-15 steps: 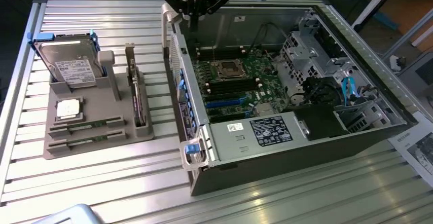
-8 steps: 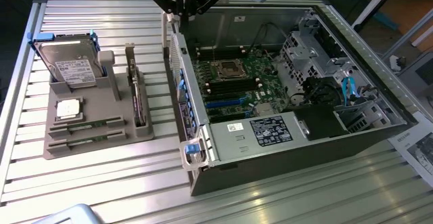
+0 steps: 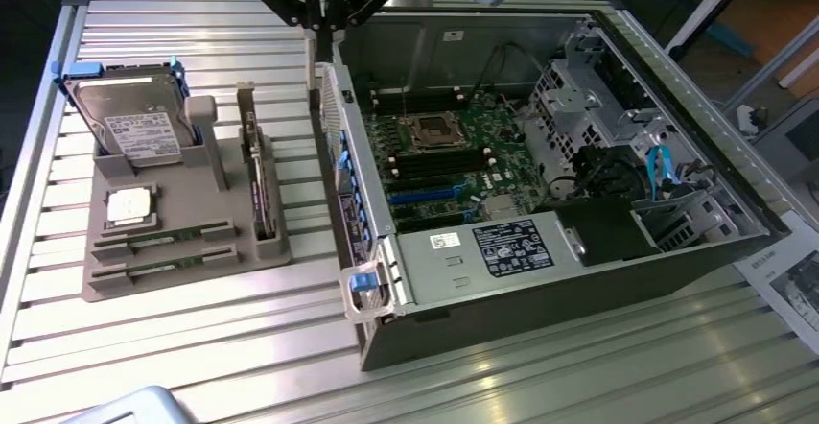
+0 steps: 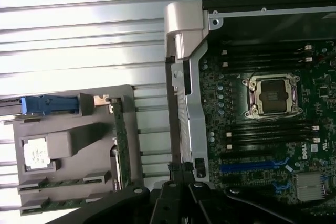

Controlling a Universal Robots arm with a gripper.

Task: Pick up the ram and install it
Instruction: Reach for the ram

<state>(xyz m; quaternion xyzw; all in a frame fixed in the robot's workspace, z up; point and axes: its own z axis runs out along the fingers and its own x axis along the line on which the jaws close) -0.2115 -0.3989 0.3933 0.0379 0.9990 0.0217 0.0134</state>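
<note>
Two ram sticks, thin green boards, lie in the front slots of the grey holder [image 3: 192, 213]: one ram stick [image 3: 164, 239] behind the other [image 3: 160, 272]. In the wrist view the same ram sticks [image 4: 65, 183] [image 4: 55, 203] sit along the holder's edge. My gripper [image 3: 320, 19] hangs high above the case's rear wall, between the holder and the open computer case [image 3: 538, 280]. It is shut with nothing between its fingers [image 4: 173, 190]. The motherboard [image 3: 448, 170] shows an open processor socket [image 4: 273, 95] with dark memory slots [image 4: 268, 129] on both sides of it.
The holder also carries a hard drive [image 3: 128, 122] in a blue frame, a square silver processor chip [image 3: 128, 205] and an upright dark expansion card [image 3: 260, 189]. The case's side walls, drive cage [image 3: 576, 88] and power supply [image 3: 512, 247] ring the motherboard. The slatted metal table [image 3: 192, 347] lies all around.
</note>
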